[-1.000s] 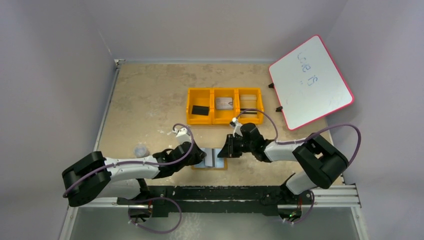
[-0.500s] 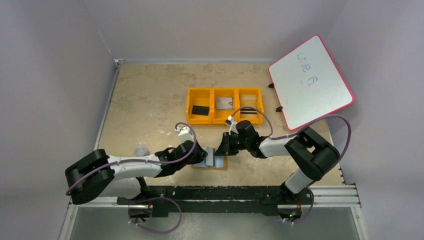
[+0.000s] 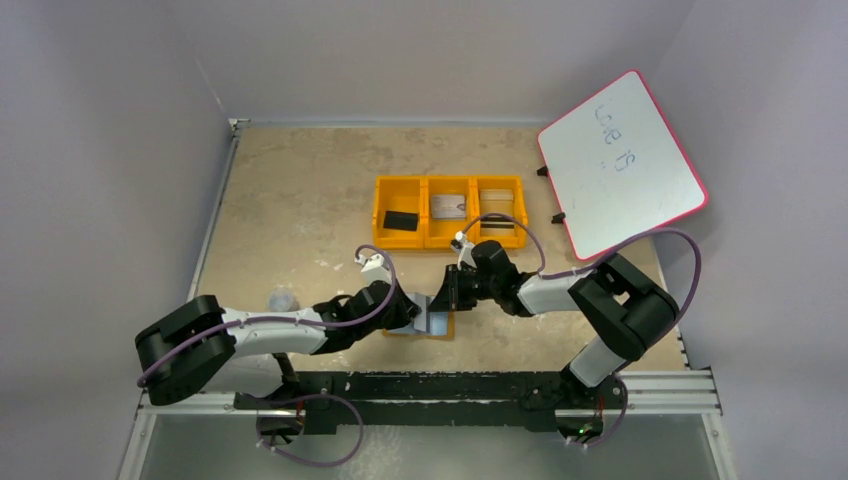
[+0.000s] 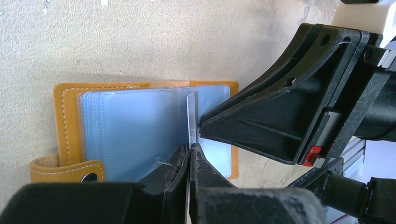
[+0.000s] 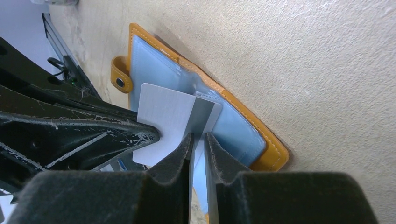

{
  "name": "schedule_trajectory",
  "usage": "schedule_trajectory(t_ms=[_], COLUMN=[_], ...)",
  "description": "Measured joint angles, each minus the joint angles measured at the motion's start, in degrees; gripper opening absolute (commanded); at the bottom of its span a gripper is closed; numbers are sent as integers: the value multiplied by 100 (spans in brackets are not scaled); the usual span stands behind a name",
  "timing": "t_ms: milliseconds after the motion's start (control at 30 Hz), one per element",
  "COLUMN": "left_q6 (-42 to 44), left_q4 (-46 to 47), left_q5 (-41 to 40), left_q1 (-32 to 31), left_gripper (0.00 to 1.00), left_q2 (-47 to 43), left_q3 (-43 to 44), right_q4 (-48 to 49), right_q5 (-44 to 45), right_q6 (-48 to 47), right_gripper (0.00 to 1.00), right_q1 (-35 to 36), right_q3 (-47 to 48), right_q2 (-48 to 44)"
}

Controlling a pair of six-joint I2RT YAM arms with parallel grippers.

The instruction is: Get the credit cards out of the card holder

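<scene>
Tabletop (image 5: 327,56); white card (image 5: 161,119) face between both tools.

card holder (image 4: 65,112): tan leather-like cover, pale stitching, glossy clear blue-grey plastic sleeves
credit card (image 5: 163,123): smooth matt pale plastic
gripper fingers (image 5: 180,163): matt black plastic, scuffed
table (image 4: 140,37): rough beige, speckled
tray (image 3: 450,212): glossy orange plastic

Even, soft indoor light; overhead view sharp, wrist views blurred up close.
The table (image 3: 300,190) is evenly lit with faint shadows under the arms. The whiteboard (image 3: 620,165) shows mild glare. In both wrist views the near finger bases blur dark, and the card holder (image 4: 65,100) casts a thin shadow.
</scene>
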Motion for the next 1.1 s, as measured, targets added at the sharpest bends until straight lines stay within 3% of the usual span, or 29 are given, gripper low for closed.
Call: schedule_trajectory(t_ms=[200, 367, 733, 1100], left_q6=[-13, 2, 162, 402], left_q4=[-498, -1233, -1567, -986], left_q5=[-275, -743, -1174, -1102], left_q1=[-20, -26, -26, -26], left_gripper=[0, 0, 0, 0], left_q2=[-267, -997, -2284, -2494], left_q3=[96, 111, 120, 61], right_q4=[-85, -286, -824, -249], right_q5=[57, 229, 789, 1049], right_q6=[0, -9, 11, 286], right_gripper=[18, 24, 57, 60], right_q1=[2, 33, 33, 33], right_q3=[28, 35, -44, -553], right_q2=[-17, -190, -1696, -2470])
